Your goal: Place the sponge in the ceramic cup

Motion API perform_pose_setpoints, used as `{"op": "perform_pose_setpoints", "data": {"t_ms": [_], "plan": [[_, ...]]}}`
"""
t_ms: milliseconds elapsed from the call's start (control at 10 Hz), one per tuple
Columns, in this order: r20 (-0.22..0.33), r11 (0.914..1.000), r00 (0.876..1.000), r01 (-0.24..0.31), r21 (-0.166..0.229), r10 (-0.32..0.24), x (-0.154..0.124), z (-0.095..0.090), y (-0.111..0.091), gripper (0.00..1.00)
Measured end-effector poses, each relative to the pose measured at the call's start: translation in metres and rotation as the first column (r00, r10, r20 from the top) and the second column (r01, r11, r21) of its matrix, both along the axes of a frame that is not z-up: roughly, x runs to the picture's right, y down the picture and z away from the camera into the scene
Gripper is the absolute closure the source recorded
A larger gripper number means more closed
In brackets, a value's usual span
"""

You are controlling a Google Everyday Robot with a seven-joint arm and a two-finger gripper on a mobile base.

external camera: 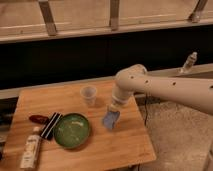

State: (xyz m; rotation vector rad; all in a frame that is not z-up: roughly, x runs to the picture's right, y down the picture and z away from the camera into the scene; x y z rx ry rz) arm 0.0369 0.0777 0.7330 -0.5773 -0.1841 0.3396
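Tool (114, 108) at frame centre, clamped on sponge (110, 121), lower right of cup (88, 95), over table (127, 147)

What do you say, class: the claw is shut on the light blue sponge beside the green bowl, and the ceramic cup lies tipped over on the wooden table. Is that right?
Not quite. The ceramic cup stands upright on the wooden table, not tipped over, as the camera view shows. The rest holds: the claw is shut on the light blue sponge beside the green bowl.
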Motion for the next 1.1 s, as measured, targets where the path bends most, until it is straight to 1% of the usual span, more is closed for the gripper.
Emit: {"op": "perform_pose_setpoints", "data": {"t_ms": [100, 900, 1000, 1100], "plan": [[0.000, 0.9999, 1.000, -0.007, 0.010, 0.007, 0.002, -0.004, -0.006, 1.00], [0.004, 0.9999, 1.000, 0.002, 0.010, -0.002, -0.002, -0.003, -0.006, 1.00], [-0.012, 0.9988, 0.999, 0.035, 0.034, -0.035, -0.004, -0.002, -0.018, 1.00], [-0.017, 0.9971, 0.998, 0.056, 0.051, -0.055, -0.010, -0.001, -0.028, 1.00]]}}
